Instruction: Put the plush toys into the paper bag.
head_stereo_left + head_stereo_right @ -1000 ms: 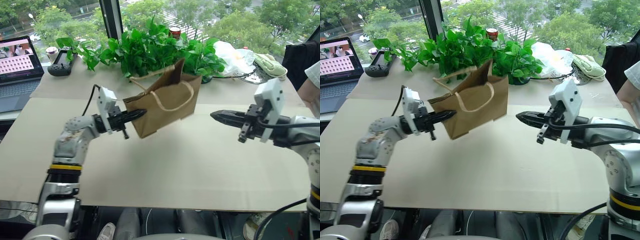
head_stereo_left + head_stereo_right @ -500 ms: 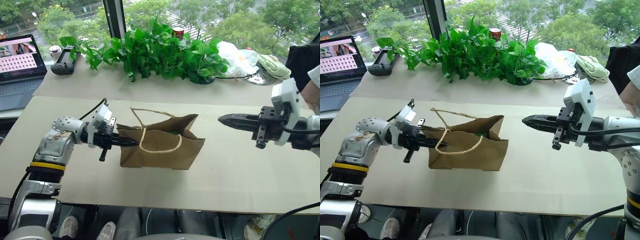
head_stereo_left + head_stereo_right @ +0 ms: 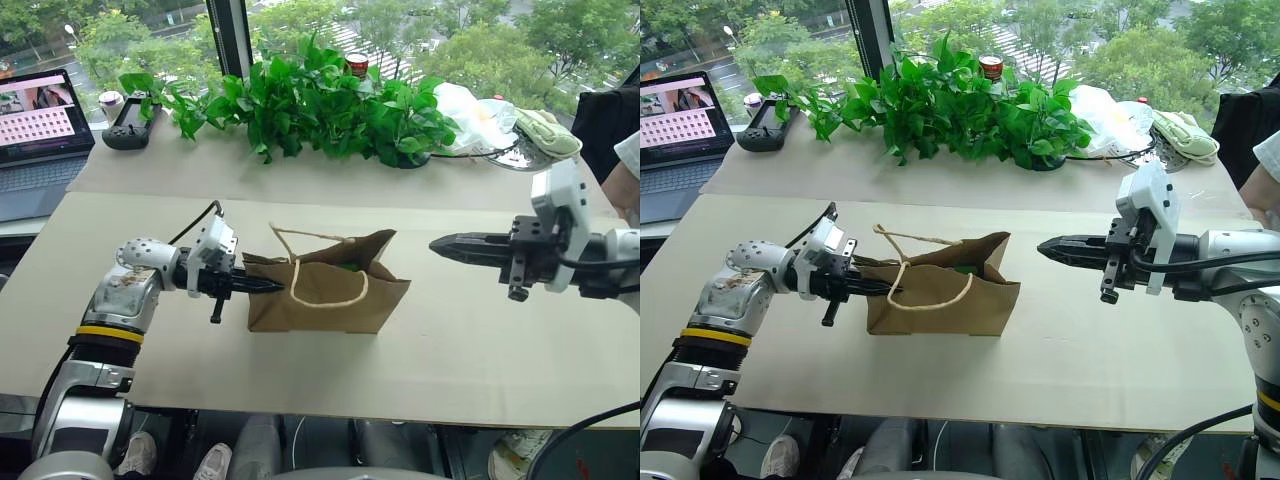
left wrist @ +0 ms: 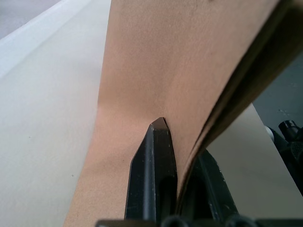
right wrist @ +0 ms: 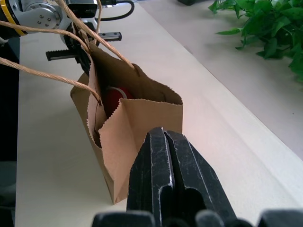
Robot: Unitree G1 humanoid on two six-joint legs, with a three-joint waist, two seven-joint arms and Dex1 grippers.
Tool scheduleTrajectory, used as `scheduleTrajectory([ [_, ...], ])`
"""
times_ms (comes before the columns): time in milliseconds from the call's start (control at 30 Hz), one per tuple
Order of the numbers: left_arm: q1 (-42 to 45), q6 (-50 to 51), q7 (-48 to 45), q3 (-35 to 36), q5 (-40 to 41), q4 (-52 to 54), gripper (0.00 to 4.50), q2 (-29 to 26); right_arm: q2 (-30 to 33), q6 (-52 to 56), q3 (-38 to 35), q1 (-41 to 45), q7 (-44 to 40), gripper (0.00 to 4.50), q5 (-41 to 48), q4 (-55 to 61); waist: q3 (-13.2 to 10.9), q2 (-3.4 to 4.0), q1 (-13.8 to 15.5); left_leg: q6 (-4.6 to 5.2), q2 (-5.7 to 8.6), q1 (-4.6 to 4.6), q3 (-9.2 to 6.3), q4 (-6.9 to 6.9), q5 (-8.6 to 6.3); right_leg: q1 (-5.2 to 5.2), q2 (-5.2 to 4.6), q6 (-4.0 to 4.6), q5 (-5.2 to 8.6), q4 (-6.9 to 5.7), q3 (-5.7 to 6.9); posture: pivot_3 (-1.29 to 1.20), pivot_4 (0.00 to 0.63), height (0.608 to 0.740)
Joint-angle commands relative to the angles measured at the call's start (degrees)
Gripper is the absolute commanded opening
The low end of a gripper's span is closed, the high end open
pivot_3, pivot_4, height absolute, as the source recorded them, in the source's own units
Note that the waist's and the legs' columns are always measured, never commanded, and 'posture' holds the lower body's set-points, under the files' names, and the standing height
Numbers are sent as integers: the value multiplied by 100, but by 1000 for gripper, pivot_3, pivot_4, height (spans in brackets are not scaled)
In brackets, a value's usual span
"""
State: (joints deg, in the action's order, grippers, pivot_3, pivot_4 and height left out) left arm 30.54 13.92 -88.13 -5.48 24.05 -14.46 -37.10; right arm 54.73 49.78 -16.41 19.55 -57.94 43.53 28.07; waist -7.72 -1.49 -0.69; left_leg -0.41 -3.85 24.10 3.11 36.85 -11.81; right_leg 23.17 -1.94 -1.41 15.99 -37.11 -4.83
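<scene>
The brown paper bag (image 3: 330, 300) stands upright on the beige table (image 3: 450, 350), mouth open, cord handles (image 3: 335, 298) drooping. My left gripper (image 3: 262, 287) is shut on the bag's left edge, and in the left wrist view the paper wall (image 4: 156, 61) is pinched between its fingers (image 4: 156, 161). Inside the bag a red plush toy (image 5: 115, 98) shows, with a bit of green (image 3: 348, 266) at the mouth. The grey-blue toy is hidden. My right gripper (image 3: 442, 244) hovers to the right of the bag, shut and empty, pointing at it.
Leafy plants (image 3: 320, 100) line the back of the table, with a can (image 3: 357, 64) behind them. A laptop (image 3: 35, 120) and black controller (image 3: 125, 125) sit back left. A white plastic bag (image 3: 468, 112) and pale green cloth (image 3: 545, 130) lie back right. A person's sleeve (image 3: 628, 150) is at the right edge.
The bag, held up and tilted in the air a second ago, now stands on the table. My left gripper came down with it. The right gripper stayed about where it was.
</scene>
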Motion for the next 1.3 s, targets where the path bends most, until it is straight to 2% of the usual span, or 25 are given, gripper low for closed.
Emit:
scheduleTrajectory([
  [33, 6, -129, 101, 9, -95, 3, 29, 41, 143, -185, -67, 96, 12, 0, 2, 64, 0, 0, 0, 0, 0, 0, 0, 0, 0, 0, 0, 0, 0, 0, 0, 0, 150, 717],
  [133, -4, -209, 144, -19, -179, -47, 29, 86, 166, -212, -43, 101, 24, 0, -9, 40, 0, 0, 1, 0, 0, 0, 0, 1, 0, 0, 0, 0, 0, 0, 0, 0, 150, 717],
  [167, -14, -215, 153, -20, -188, -32, 583, 97, 178, -224, -39, 95, 23, 0, -12, 33, 0, 0, 1, 0, 0, 0, 0, 1, 0, -1, 0, 0, 0, 0, 0, 0, 150, 717],
  [233, -18, -219, 174, -20, -211, -18, 1131, 104, 199, -240, -26, 92, 32, 0, -17, 19, 0, 0, -1, 0, 0, 0, 0, 1, 0, 0, 0, 0, 0, -1, 0, 0, 150, 717],
  [400, 19, -179, 164, -4, -238, -33, 2924, 58, 226, -288, 11, 96, 38, 0, -51, -20, 0, 0, 0, 0, 0, 0, 0, 1, 0, 0, 0, 0, 0, -1, 0, 0, 150, 717],
  [467, 52, 73, 86, 33, -152, 111, 3770, -81, 243, -326, 43, 94, 26, 0, -100, -75, 0, 0, -2, 0, 0, 0, 0, 1, 0, 0, 0, 0, 0, -1, 0, 0, 150, 717],
  [667, 115, 824, 123, 289, 188, 752, 3770, -526, 304, -410, 127, 124, -18, 0, -129, -135, 0, 0, -5, 0, 0, -1, -1, 1, 0, 1, 1, 0, 0, -3, 0, 0, 150, 717],
  [967, 110, 2503, -117, 1082, 1312, 1737, 3770, -1737, 496, -428, 130, 177, -186, 0, -144, -225, -2, 3, -20, 0, -2, -3, 0, 1, 0, 1, 1, -1, 1, -3, 0, 0, 150, 717],
  [1100, 454, 2939, -348, 1336, 1528, 1270, 3770, -2355, 529, -403, 186, 383, -294, 0, -36, -286, -4, 7, -21, 0, -3, -5, 1, 0, 0, 3, 2, 1, 2, -6, 0, 0, 150, 717],
  [1300, 722, 3118, -273, 1447, 1624, 854, 3770, -2419, 429, -407, 330, 615, -364, 0, 11, -298, -4, 8, 3, 0, -4, -10, 4, 0, 0, 0, 2, 3, 5, -7, 1, 0, 150, 717],
])
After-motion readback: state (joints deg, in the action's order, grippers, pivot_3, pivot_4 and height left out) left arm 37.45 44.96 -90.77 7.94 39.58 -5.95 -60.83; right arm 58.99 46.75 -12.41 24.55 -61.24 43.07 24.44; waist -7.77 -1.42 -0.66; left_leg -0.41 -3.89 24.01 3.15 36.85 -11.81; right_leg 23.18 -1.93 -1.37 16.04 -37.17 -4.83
